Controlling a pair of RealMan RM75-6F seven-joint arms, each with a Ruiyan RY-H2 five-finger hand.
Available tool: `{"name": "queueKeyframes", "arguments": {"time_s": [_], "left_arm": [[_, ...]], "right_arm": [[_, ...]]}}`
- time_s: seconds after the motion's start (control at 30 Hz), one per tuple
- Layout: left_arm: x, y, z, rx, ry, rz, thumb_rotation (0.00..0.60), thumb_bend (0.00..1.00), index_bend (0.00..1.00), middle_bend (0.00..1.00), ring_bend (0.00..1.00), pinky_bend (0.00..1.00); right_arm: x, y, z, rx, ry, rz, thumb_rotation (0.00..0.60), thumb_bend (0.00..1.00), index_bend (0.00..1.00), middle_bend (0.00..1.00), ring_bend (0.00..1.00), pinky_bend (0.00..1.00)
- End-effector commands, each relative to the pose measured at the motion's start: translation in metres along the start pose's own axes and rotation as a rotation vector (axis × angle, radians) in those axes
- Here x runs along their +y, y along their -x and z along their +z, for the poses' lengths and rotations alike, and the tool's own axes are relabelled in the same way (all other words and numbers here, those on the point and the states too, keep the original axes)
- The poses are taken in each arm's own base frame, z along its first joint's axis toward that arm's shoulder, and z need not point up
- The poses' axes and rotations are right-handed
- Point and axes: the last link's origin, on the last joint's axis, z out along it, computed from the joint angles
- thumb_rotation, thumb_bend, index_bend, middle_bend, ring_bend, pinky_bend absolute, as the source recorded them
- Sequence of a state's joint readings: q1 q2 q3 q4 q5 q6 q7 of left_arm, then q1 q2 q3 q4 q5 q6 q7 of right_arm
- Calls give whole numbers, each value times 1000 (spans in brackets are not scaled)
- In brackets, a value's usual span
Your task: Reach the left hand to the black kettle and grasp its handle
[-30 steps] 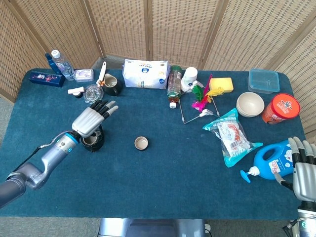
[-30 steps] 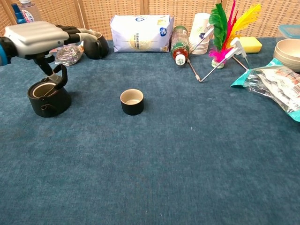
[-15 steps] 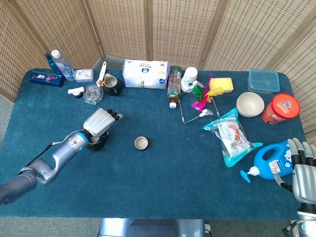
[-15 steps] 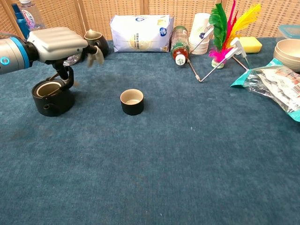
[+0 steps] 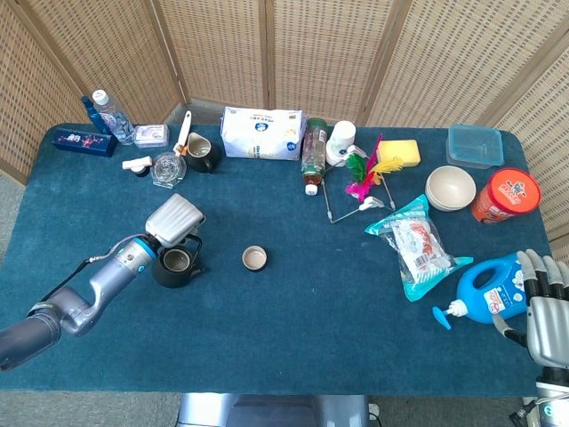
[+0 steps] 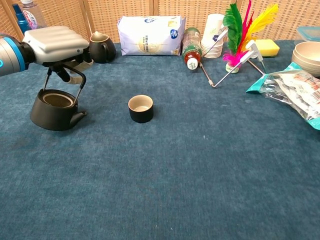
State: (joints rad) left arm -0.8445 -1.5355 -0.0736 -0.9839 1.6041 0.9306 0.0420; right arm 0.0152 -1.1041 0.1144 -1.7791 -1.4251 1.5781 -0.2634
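Observation:
The black kettle (image 5: pixel 176 265) (image 6: pixel 53 108) stands on the blue table left of centre, lid off, its spout turned toward the small cup. Its wire handle (image 6: pixel 65 76) stands upright. My left hand (image 5: pixel 172 221) (image 6: pixel 54 44) sits directly over the kettle with its fingers curled under around the top of the handle. My right hand (image 5: pixel 544 307) shows only in the head view, at the bottom right corner beside the blue bottle, fingers apart and holding nothing.
A small black cup (image 5: pixel 254 259) (image 6: pixel 140 108) stands just right of the kettle. A dark teapot (image 6: pixel 101 47), glass jar (image 5: pixel 166 168) and white bag (image 5: pixel 261 133) lie behind. A blue detergent bottle (image 5: pixel 487 289) and snack bag (image 5: pixel 414 245) are at the right.
My left hand went from spread fingers above the kettle to fingers curled round its handle. The kettle has turned, so its spout points right, and the handle is pulled upright.

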Motion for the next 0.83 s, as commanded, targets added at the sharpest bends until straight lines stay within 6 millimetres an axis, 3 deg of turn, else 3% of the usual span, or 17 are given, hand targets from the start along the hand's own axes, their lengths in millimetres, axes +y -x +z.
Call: {"name": "queueKeyframes", "arguments": {"time_s": [0.03,0.53,0.83], "left_arm": [[-4,-10,-2,48,-24,-34,600,604,817,934,879,986],[-2,-55,3,177,-6,-14,600,592,816,934,873,986],[15,-65,12,189,27,-4,600,576,804,924,865,986]], "right_arm": [[-1,0,-1,-8,-3,5,600,0,0,0,0,0],[0,-1,-1,-17,-3,11,600,0,0,0,0,0],[1,-2,0,-21,7,14,600,0,0,0,0,0]]}}
